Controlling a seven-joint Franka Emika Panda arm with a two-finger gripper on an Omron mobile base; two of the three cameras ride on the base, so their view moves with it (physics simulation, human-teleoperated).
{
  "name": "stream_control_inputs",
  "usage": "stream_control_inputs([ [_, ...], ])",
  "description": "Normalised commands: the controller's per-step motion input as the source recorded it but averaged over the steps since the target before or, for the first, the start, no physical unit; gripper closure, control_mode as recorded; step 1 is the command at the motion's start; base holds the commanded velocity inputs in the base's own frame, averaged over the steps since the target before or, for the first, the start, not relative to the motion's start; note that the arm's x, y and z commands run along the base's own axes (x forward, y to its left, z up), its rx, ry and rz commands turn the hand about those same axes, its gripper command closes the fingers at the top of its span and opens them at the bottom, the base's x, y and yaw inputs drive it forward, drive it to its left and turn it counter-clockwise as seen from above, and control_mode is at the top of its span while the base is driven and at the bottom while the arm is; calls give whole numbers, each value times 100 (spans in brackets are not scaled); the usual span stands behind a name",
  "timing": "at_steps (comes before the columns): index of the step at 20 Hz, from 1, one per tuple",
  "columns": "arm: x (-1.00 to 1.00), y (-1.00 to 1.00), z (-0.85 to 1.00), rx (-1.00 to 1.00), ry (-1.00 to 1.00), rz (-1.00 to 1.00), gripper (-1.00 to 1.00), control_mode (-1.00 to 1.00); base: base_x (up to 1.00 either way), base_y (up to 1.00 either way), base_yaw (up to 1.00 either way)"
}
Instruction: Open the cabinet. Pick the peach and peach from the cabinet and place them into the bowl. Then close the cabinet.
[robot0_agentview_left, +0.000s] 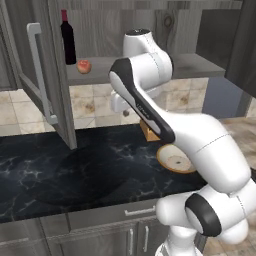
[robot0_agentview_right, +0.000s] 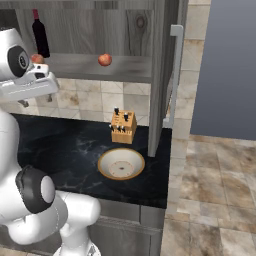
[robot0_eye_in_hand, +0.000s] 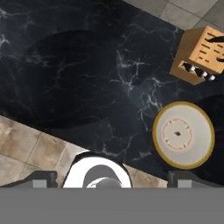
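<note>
Cabinet (robot0_agentview_right: 159, 70): both doors stand swung open; the left door (robot0_agentview_left: 42, 75) hangs out over the counter (robot0_agentview_left: 60, 170), the right one edge-on beside the bowl.
Peaches: one peach (robot0_agentview_left: 84, 66) sits on the shelf near the wine bottle (robot0_agentview_left: 67, 37); the second peach (robot0_agentview_right: 104, 60) sits further along the same shelf, well apart from the first.
Bowl (robot0_eye_in_hand: 183, 134): empty, on the dark counter just beside the knife block (robot0_eye_in_hand: 200, 55).
My gripper (robot0_eye_in_hand: 112, 181): jaws spread wide, holding nothing, looking straight down at the counter.
Risk, reach: I judge the bottle could topple if I come at the nearer peach from its side.
Risk, grasp: round fruit may roll back on the shelf if one finger touches first.
Risk, doors: my elbow could clip an open door on the swing up.
</note>
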Motion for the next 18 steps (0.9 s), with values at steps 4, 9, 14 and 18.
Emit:
stream_control_inputs([
  [4, 0, -17, -1, 0, -14, 0, -100, -100, 0, 0, 0],
  [9, 0, 0, -1, 0, -22, 1, -100, -100, 0, 0, 0],
  [14, 1, 0, 0, 0, -22, 0, -100, -100, 0, 0, 0],
  [18, 11, 9, 0, 0, -16, 0, -100, -100, 0, 0, 0],
])
